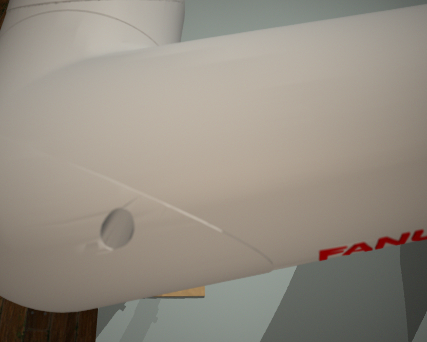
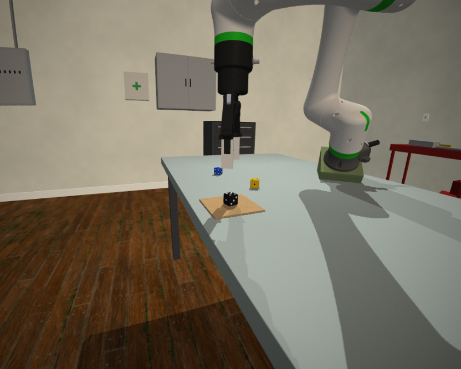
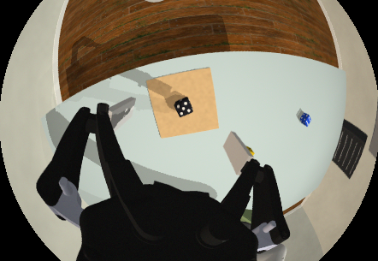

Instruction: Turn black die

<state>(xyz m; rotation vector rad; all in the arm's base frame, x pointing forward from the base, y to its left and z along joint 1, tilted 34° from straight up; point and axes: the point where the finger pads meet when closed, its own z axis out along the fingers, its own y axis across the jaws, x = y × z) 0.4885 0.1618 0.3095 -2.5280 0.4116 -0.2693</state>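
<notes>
While our black die (image 2: 230, 199) (image 3: 183, 107) sits on the mat (image 2: 248, 211) (image 3: 201, 84), it shows five on top, so we still need three. Our hand (image 2: 229, 157) (image 3: 181, 123) is spread wide above the bench (image 1: 221, 312) (image 2: 274, 254) (image 3: 265, 88), with turning and letting go left.

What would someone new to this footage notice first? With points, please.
Probably the white arm (image 1: 213, 128) (image 2: 326, 59), which fills most of the top view and arches over the table in the exterior one. Next, likely the black die (image 2: 230, 199) (image 3: 184, 107), standing out darkly on the tan mat (image 2: 248, 208) (image 3: 201, 84), below the wide-open gripper (image 2: 230, 158) (image 3: 181, 123).
</notes>
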